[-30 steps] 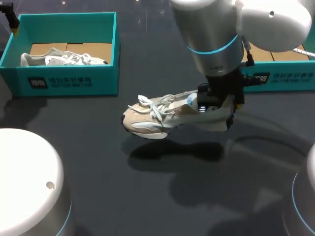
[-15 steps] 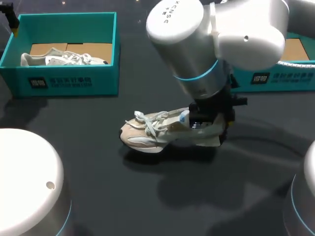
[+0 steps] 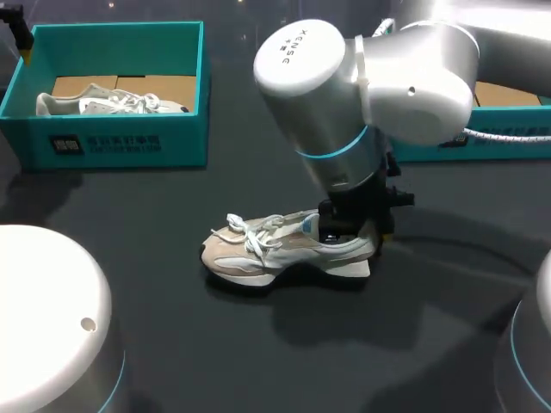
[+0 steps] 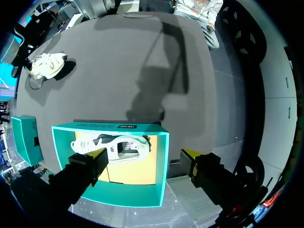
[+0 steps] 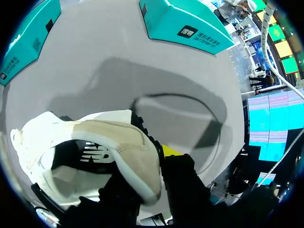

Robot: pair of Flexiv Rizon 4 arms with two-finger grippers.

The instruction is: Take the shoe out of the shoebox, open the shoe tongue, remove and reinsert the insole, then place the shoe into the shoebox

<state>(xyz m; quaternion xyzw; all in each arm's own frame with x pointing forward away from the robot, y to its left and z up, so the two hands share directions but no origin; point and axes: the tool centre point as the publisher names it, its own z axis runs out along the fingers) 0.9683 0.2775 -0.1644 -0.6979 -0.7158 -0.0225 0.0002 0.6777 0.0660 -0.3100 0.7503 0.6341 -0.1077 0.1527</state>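
Shoe: the shoe [image 3: 275, 249] now hangs sole-down just above the table [image 3: 258, 353] near the middle, toe pointing left. A second ago it hung tilted in the air, farther right.
Right gripper: the right gripper [image 3: 355, 225] has come down with it, fingers clamped on the heel collar.
Left gripper: the left gripper [image 4: 145, 156] hangs over the left shoebox [image 3: 120, 146], fingers apart and empty. A second shoe [image 3: 112, 103] lies inside.
Right shoebox: the right shoebox [image 3: 482, 142] is at the far right, behind the arm.
Meaning: taking the shoe out looks done, and opening the tongue likely comes next.
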